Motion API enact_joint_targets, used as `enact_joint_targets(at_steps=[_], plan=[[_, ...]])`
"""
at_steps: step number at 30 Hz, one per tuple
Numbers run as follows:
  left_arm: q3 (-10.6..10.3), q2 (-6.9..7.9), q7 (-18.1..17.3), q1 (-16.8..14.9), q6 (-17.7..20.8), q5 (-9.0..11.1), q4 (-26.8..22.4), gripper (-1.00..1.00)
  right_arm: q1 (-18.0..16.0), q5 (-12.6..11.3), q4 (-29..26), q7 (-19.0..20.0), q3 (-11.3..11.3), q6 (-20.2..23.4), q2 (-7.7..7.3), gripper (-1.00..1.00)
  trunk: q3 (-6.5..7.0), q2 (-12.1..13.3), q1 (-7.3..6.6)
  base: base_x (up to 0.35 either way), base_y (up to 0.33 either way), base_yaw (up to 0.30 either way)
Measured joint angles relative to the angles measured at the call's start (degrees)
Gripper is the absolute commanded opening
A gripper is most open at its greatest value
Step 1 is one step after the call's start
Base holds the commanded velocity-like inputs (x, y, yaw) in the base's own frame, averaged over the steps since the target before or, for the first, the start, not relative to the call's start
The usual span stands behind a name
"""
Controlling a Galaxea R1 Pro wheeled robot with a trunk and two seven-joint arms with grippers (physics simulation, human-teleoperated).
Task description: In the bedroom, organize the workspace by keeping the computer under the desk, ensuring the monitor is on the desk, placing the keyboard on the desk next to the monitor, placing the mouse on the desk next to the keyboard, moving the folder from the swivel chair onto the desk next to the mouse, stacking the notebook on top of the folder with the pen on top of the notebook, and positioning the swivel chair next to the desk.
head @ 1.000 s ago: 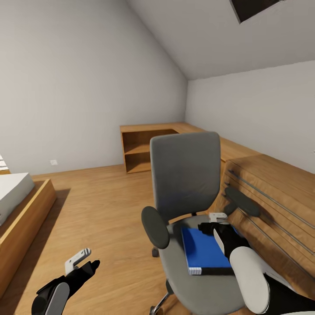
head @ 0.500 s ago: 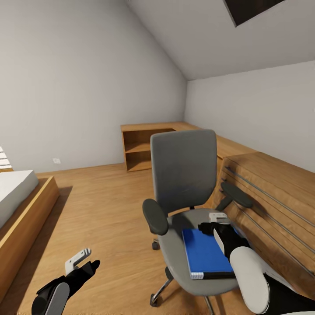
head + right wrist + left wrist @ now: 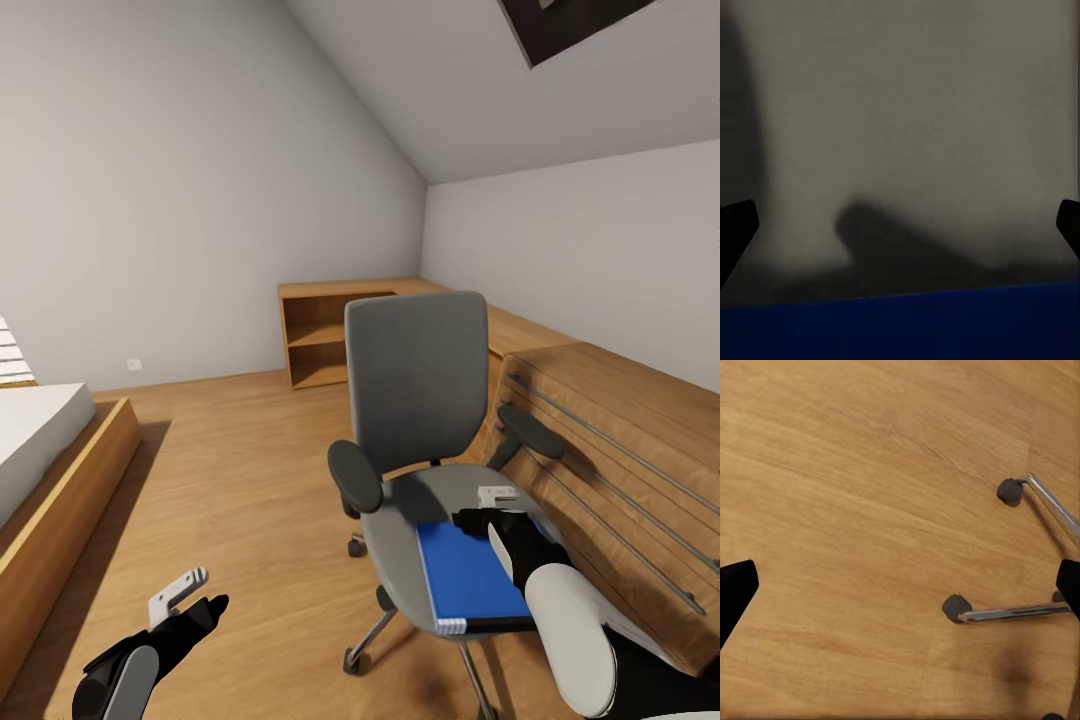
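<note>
Swivel chair is seen in the head view at centre, standing on the wood floor, its right armrest close against the low oak shelving unit. Folder is carried flat over the grey seat, toward the seat's 5 o'clock side; its far right corner is hidden behind the right gripper, which is holding it. In the right wrist view the folder is cut off by the frame edge and both fingertips sit at the margins, spread wide with the folder between them. Left gripper hangs over bare floor at 7 o'clock, jaws likewise apart but empty. Chair base is only partly visible: two chrome legs and casters in the left wrist view. Bed is cut off at 9 o'clock.
</note>
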Motion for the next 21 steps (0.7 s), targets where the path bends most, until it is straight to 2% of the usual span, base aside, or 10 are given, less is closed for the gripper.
enact_joint_targets(at_steps=[9, 21], plan=[[0.0, 0.00, 0.0, 0.0, 0.0, 0.0, 0.1, 1.00, 0.0, 0.0, 0.0, 0.0, 0.0, 0.0, 0.00, 1.00, 0.00, 0.0, 0.01, -0.128, 0.000, 0.000], [0.0, 0.00, 0.0, 0.0, 0.1, 0.1, 0.1, 1.00, 0.0, 0.0, 0.0, 0.1, 0.0, 0.0, 0.00, 1.00, 0.00, 0.0, 0.00, -0.009, 0.000, 0.000]])
